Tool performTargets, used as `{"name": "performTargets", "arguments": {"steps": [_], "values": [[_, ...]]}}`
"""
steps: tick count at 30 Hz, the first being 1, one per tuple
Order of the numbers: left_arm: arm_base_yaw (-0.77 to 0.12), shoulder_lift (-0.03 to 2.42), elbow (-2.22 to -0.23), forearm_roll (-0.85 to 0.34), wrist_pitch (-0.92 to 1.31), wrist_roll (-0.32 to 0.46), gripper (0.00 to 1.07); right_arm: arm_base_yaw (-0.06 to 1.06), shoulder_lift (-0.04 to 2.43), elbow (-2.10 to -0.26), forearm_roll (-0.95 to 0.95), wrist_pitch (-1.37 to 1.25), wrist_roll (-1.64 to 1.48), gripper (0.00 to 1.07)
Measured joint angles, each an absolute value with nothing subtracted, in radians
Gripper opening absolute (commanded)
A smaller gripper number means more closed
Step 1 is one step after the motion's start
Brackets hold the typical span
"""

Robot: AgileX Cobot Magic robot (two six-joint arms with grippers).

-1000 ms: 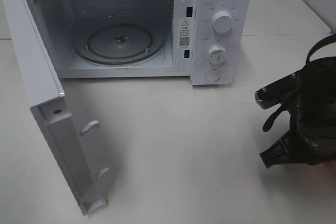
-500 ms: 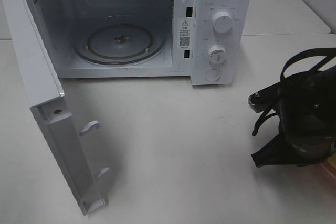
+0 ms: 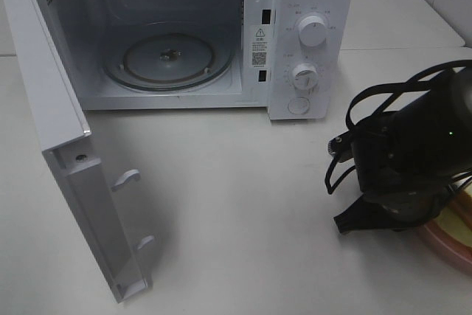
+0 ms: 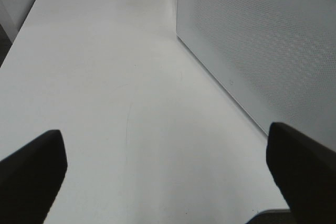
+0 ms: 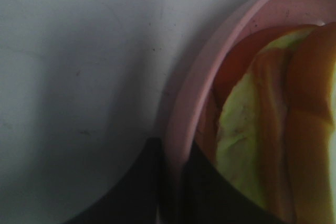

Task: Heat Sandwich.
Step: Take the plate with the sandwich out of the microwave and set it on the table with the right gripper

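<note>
The sandwich (image 5: 273, 129), with pale yellow-green filling and reddish ham, lies on a round pink plate (image 5: 210, 82). My right gripper (image 5: 173, 156) is shut on the plate's rim, one finger outside it and one inside. From the high camera, the black right arm (image 3: 413, 160) covers most of the plate (image 3: 451, 247), which shows as a pink sliver at the right edge of the table. The left gripper (image 4: 168, 177) is open over bare table with nothing between its fingers (image 4: 31, 171). It is out of the high view.
A white microwave (image 3: 310, 5) stands at the back with its door (image 3: 66, 145) swung wide open toward the front left. Its glass turntable (image 3: 168, 60) carries nothing. A perforated white microwave panel (image 4: 262, 40) is close beside the left gripper.
The right arm has moved left into the high view, bringing the pink plate's edge into sight. The left gripper and the microwave have not moved.
</note>
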State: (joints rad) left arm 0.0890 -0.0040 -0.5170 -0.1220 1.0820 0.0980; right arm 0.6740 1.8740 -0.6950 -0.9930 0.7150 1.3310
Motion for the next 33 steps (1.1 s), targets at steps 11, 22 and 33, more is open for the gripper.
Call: {"name": "performTargets", "arguments": {"steps": [11, 22, 33], "values": [[0.089, -0.004, -0.517, -0.122, 1.082, 0.098, 0.98, 0.674, 1.907, -0.711, -1.006, 0.720, 1.368, 0.35], [0.089, -0.004, -0.517, -0.122, 1.082, 0.098, 0.98, 0.674, 1.834, -0.716, -0.920, 0.697, 1.269, 0.60], [0.089, -0.004, -0.517, -0.122, 1.082, 0.098, 0.98, 0.674, 1.635, -0.714, -0.793, 0.650, 0.981, 0.75]]}}
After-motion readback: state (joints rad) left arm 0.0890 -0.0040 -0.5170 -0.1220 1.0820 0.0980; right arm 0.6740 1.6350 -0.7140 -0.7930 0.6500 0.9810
